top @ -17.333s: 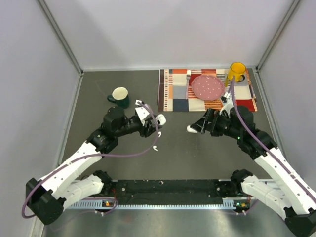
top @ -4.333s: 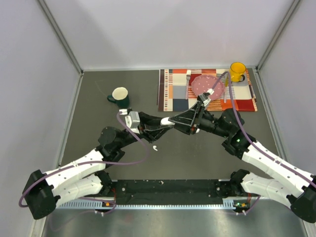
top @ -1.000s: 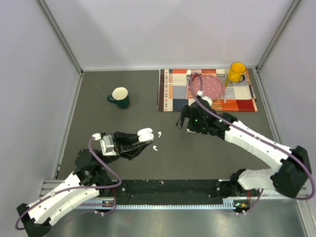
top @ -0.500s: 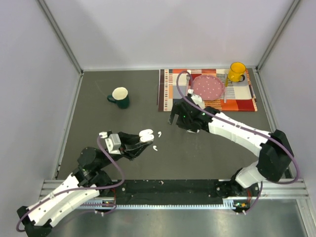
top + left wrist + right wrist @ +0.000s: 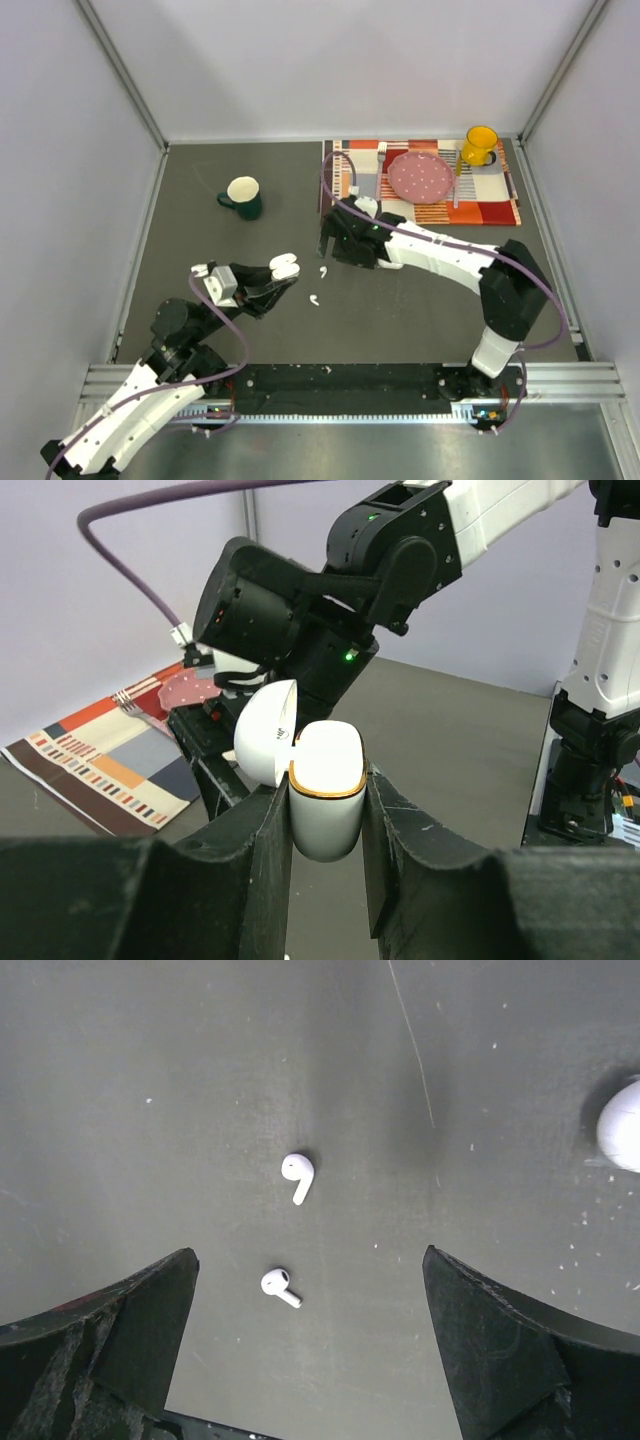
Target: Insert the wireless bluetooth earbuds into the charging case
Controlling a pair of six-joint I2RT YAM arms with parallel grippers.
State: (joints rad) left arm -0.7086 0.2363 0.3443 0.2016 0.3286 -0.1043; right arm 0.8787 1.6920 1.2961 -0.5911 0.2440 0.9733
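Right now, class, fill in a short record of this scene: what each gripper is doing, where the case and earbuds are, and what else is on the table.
left gripper: shut on the charging case
charging case: lid open; inside not visible
right gripper: open, empty, above the earbuds
earbuds: two visible, loose on the dark table, apart from each other; second one
other items: green mug on the bare table; pink plate and yellow mug on the striped placemat
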